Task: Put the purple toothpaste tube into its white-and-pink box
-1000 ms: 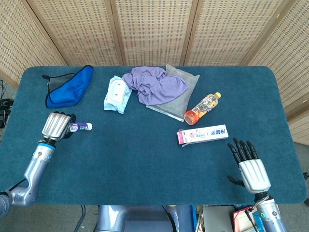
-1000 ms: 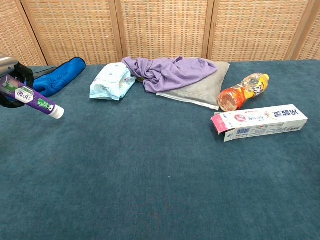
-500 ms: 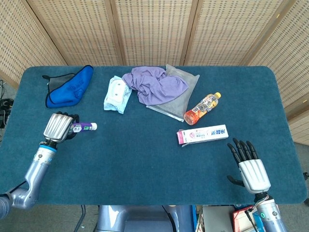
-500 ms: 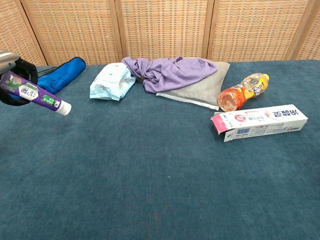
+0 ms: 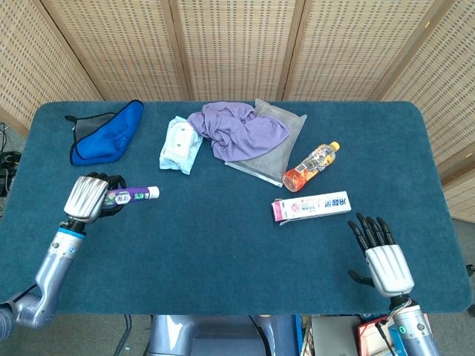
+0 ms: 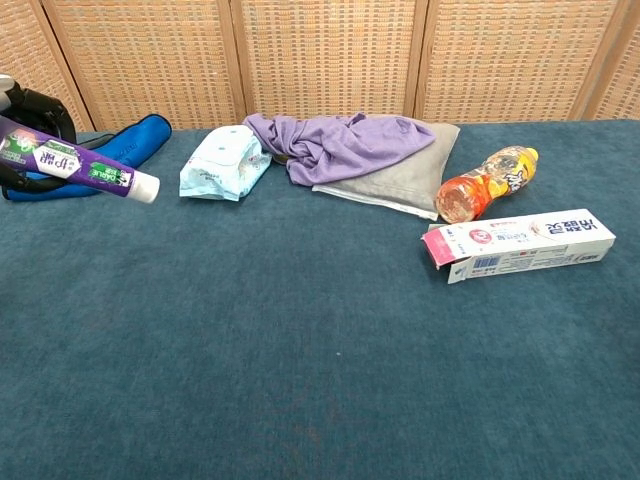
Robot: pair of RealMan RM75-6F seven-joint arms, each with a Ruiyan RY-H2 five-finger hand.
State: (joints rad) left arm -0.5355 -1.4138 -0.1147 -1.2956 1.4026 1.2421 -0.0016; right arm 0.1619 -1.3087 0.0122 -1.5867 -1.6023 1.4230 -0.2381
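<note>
The right hand (image 5: 387, 261) sits at the near edge of the table (image 5: 223, 252), palm down, fingers spread apart w/ nothing in them. The fingers are black and the back is a shiny silver plate. Just past its fingertips lies the box (image 5: 311, 206), long and flat, white cardboard w/ a pink end; in the chest view the pink end's flap hangs open. The box lies flat on the fuzzy dark teal table cloth.

The left hand (image 5: 90, 197) is on the other side, well apart from the box. Its black fingers are curled around the toothpaste tube (image 5: 132, 195), holding it up off the table. The tube is smooth purple plastic w/ a white cap, and the cap points toward the middle of the table.

Farther back from the right hand, just beyond the box, is a clear plastic bottle (image 5: 311, 166) lying on its side, orange drink inside, yellow cap. Behind the left hand is a blue pouch (image 5: 110, 132). Between them at the back: a soft pale blue wipes pack (image 5: 179, 144), then a crumpled purple cloth (image 5: 239, 129) piled on a flat gray pad (image 5: 277, 145). Woven wicker screens (image 5: 237, 44) stand behind the table.
</note>
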